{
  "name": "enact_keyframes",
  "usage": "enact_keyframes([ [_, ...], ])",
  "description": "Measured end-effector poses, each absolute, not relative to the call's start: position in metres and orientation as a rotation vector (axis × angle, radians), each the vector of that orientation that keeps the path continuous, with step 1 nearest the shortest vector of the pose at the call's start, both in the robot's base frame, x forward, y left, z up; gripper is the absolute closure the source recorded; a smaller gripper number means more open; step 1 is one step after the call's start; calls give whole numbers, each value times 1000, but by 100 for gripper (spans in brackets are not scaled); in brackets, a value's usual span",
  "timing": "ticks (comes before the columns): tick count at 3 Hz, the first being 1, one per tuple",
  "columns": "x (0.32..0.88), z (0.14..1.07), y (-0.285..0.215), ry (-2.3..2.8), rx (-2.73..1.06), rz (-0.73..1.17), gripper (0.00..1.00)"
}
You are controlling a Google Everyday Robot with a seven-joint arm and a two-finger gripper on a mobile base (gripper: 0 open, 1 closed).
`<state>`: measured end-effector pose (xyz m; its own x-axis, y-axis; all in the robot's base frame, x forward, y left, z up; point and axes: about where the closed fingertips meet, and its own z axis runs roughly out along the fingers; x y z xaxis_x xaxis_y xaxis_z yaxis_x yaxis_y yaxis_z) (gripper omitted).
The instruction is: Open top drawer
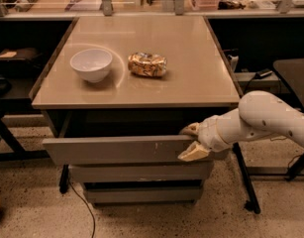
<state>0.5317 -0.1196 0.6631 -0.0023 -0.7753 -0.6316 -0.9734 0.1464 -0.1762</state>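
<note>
The top drawer (117, 149) is a wide flat grey front with small white scratch marks right of centre. It stands pulled out from under the tan tabletop (191, 78), with a dark gap behind its top edge. My gripper (191, 142) is at the drawer's right end, one cream finger above the front's top edge and one in front of it. My white arm (270, 118) reaches in from the right.
A white bowl (91, 64) and a gold-wrapped snack packet (147, 64) lie on the tabletop. Two narrower grey drawer fronts (141, 172) sit below the top drawer. A black cable (84, 207) trails on the speckled floor. Dark shelving flanks the table.
</note>
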Motion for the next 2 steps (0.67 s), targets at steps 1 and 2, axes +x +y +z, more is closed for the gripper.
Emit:
enact_keyframes([
  [1,532,664,-120,1820,-1672,419,62],
  [2,518,661,-129,1830,-1659,438,87],
])
